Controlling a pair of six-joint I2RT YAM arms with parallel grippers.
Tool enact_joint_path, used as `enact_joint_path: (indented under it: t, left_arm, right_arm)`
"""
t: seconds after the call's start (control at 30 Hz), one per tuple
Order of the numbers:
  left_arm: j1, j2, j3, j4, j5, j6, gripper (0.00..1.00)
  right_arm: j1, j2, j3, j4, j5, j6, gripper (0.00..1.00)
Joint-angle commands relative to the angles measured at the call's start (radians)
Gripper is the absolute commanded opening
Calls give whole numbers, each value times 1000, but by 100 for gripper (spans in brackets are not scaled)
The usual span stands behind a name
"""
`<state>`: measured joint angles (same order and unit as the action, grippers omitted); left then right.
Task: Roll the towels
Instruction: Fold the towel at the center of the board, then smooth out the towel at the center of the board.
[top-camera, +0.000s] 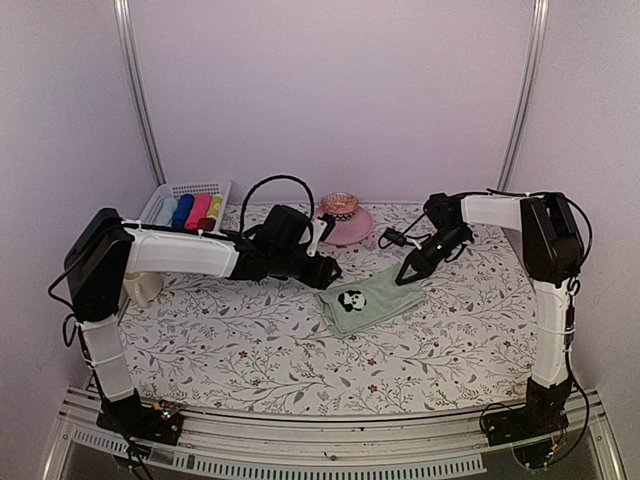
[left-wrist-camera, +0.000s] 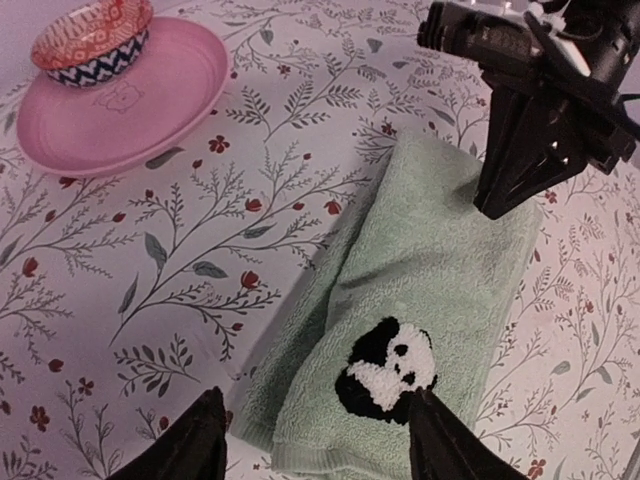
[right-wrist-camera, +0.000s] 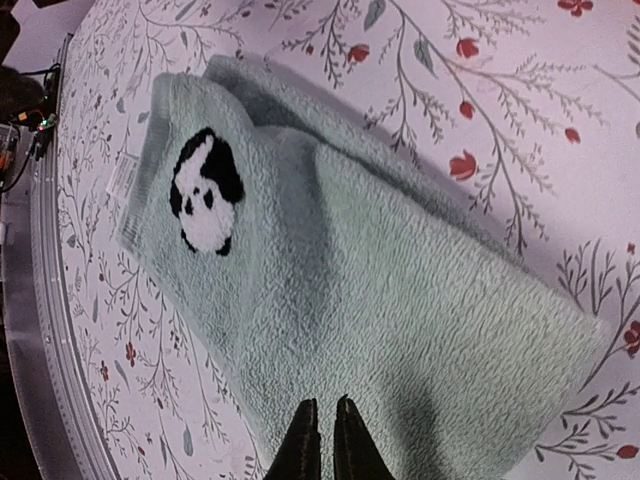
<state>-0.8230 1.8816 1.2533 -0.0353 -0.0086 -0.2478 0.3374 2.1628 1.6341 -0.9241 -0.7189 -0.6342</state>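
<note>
green towel (top-camera: 365, 300) folded flat on floral cover (top-camera: 250, 340), panda end by left gripper (left-wrist-camera: 315, 400), which is spread wide and empty. right gripper (right-wrist-camera: 322, 440) pinched closed on nothing, over far end. risk: closed tips just drag cloth, folds slip apart, roll comes out loose or crooked.

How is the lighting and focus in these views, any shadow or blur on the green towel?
Top external view: soft even light with a pinkish cast. Left wrist view: green towel sharp, the left pincer dark and blurred at the bottom edge. Right wrist view: towel sharp, a dim shadow patch beside the right pincer.
</note>
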Motion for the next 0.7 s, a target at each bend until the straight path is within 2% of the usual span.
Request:
enact_joint_path:
  t: [0.0, 0.17, 0.27, 0.67]
  left_arm:
    - [10, 104, 81, -12, 111, 8, 57]
    - [9, 177, 117, -50, 108, 22, 30]
    - [10, 206, 128, -74, 94, 33, 23]
    - [18, 274, 176, -156, -28, 88, 23]
  right_arm:
    - [-5, -90, -108, 10, 34, -34, 7]
    - [-51, -107, -179, 27, 41, -38, 6]
    - [-67, -99, -186, 26, 48, -33, 6]
    - [-71, -50, -243, 15, 115, -39, 6]
